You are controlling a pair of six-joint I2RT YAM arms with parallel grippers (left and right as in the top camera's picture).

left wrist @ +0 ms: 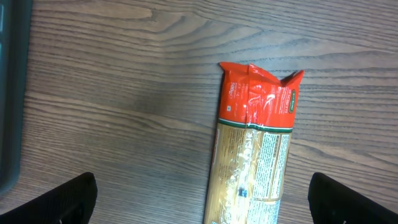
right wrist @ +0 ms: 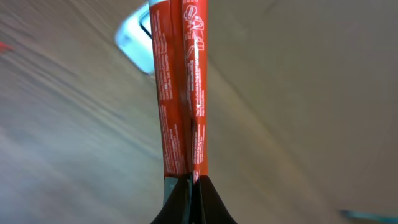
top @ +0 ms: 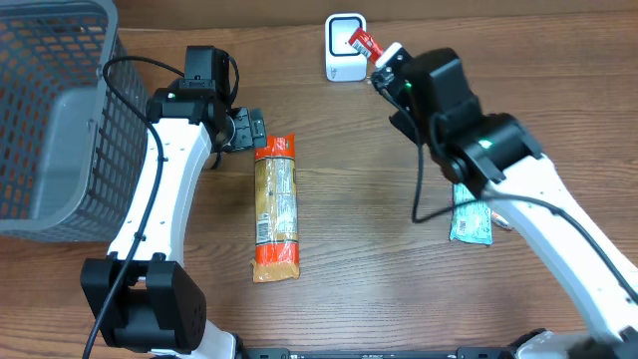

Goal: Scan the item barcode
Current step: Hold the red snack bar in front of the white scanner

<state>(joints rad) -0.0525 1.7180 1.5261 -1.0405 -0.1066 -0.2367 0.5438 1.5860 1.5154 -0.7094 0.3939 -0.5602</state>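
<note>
Above scanner, right jaws pinching red packet

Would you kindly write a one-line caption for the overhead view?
Right pincer holds a slim red packet at the white square scanner; a long orange-ended pasta bag lies nearby.

Besides the stuff you're scanning, your wooden table has a grey mesh basket over at the left edge. A long pasta bag with orange-red ends lies flat near the middle. A pale teal packet lies off to the right, partly hidden.
</note>
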